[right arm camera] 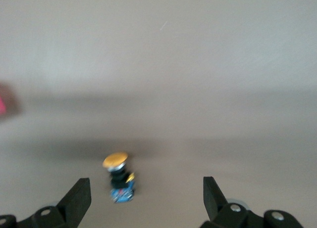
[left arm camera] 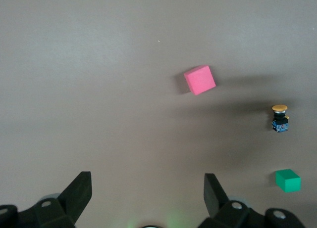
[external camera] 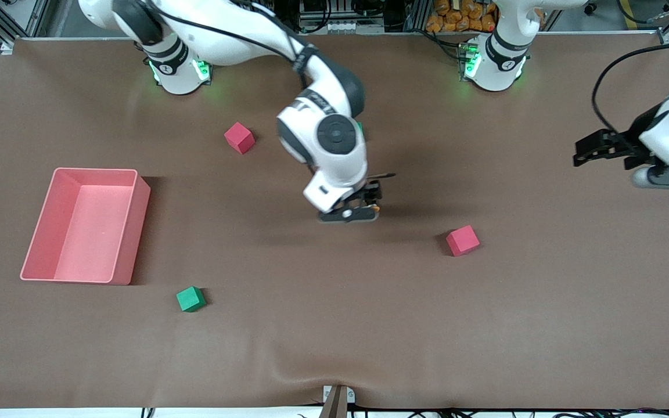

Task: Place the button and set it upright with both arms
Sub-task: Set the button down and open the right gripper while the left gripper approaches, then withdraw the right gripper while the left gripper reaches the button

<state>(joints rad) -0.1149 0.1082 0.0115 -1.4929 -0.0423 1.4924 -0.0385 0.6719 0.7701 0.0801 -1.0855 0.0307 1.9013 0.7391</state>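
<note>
- We see the button (right arm camera: 119,178) lying on its side on the brown table (external camera: 334,337), near the middle, with its orange cap at one end and its black body next to it.
- The right gripper (right arm camera: 143,201) hangs just over the button. Its two fingers (right arm camera: 77,198) are spread wide apart, and they do not touch the button. It holds nothing.
- The left gripper (left arm camera: 146,196) hangs over the table at the left arm's end, close to that edge. Its fingers (left arm camera: 79,193) are wide open too, and it holds nothing. This arm moves.
- One red cube (external camera: 462,240) sits near the button, a bit nearer to the front camera and toward the left arm's end. There is open table between them.
- Another red cube (external camera: 239,137) sits farther from the front camera than the button, toward the right arm's end.
- A green cube (external camera: 190,299) sits nearer to the front camera, well apart from the button.
- A pink tray (external camera: 37,244) sits at the right arm's end of the table, close to that edge. The green cube is near the tray's corner.
- We see a wide bare strip of table along the edge nearest the front camera.
- We also see open table between the button and the left gripper.
</note>
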